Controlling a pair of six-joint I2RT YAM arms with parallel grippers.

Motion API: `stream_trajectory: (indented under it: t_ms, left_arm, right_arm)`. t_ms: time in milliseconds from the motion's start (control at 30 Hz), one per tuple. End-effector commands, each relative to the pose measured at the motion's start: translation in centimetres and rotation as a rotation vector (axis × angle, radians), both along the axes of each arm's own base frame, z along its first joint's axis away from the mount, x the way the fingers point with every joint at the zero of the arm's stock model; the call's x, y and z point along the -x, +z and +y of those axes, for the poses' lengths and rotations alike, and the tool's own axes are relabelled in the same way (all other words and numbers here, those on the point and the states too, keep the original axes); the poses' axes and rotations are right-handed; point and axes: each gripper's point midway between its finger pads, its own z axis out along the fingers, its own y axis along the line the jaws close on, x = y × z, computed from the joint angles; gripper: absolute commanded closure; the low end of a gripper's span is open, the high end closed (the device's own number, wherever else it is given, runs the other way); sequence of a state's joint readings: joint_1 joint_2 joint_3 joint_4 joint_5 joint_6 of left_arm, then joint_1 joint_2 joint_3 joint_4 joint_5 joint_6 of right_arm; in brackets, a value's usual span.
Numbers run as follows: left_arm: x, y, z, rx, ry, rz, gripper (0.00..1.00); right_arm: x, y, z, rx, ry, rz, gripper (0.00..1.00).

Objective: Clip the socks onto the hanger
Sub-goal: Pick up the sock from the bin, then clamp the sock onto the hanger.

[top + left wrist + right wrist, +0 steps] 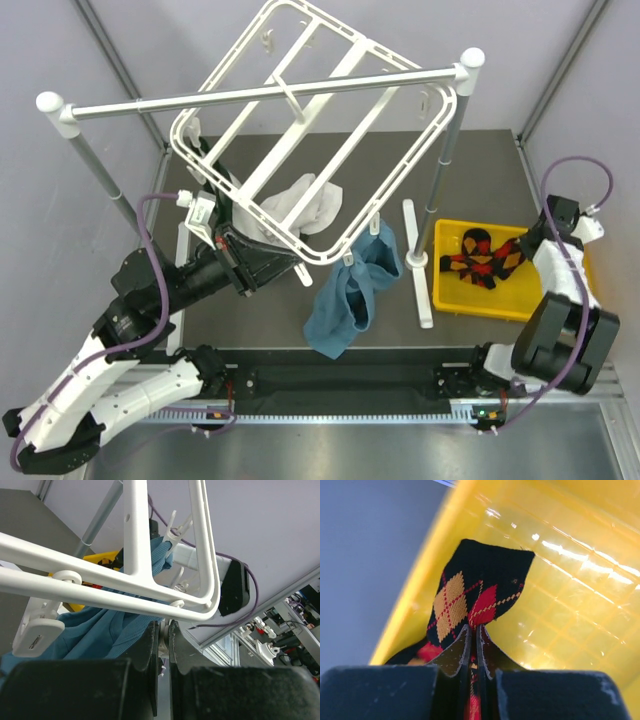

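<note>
My right gripper is low in the yellow tray, and its two fingers are pressed together on an argyle sock. The free end of this sock reaches out beyond the fingertips, near the tray wall. Seen from above, the socks lie together in this tray, at the right side of the table. My left gripper also has its fingers together, with only a thin slit between them, just under a rounded corner of the hanger; I cannot tell if they pinch something. Behind this corner hangs a teal cloth. Farther away a white cloth hangs in the frame, and the hanger is tilted under the silver rail.
</note>
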State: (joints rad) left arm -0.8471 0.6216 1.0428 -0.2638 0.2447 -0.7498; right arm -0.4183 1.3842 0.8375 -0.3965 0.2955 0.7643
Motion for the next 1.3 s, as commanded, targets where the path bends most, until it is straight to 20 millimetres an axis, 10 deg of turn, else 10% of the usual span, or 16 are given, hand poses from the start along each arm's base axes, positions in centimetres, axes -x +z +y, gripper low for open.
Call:
stream_trajectory:
  t_ms: [0,233,700,1267]
  left_arm:
    - [-0.1,-0.2,0.0,-0.011,0.005,0.005,1.00]
    - [0.0,-0.1,0.3,-0.008,0.013,0.002,1.00]
    - [-0.8,-0.9,0.2,-0.021,0.042,0.041,1.00]
    - [-2.1,-1.3,-0.7,-0.042,0.069,0.073,1.00]
  right_arm:
    - [-0.7,6.1,2.2,0.072,0.166,-0.144,1.00]
    - [1.0,14.0,11.0,0.237,0.635,-0.285,1.00]
    - [15.2,21.8,26.5,0.045,1.516,-0.492,1.00]
    - [27.6,27.0,32.6,-0.305,2.127,-0.741,1.00]
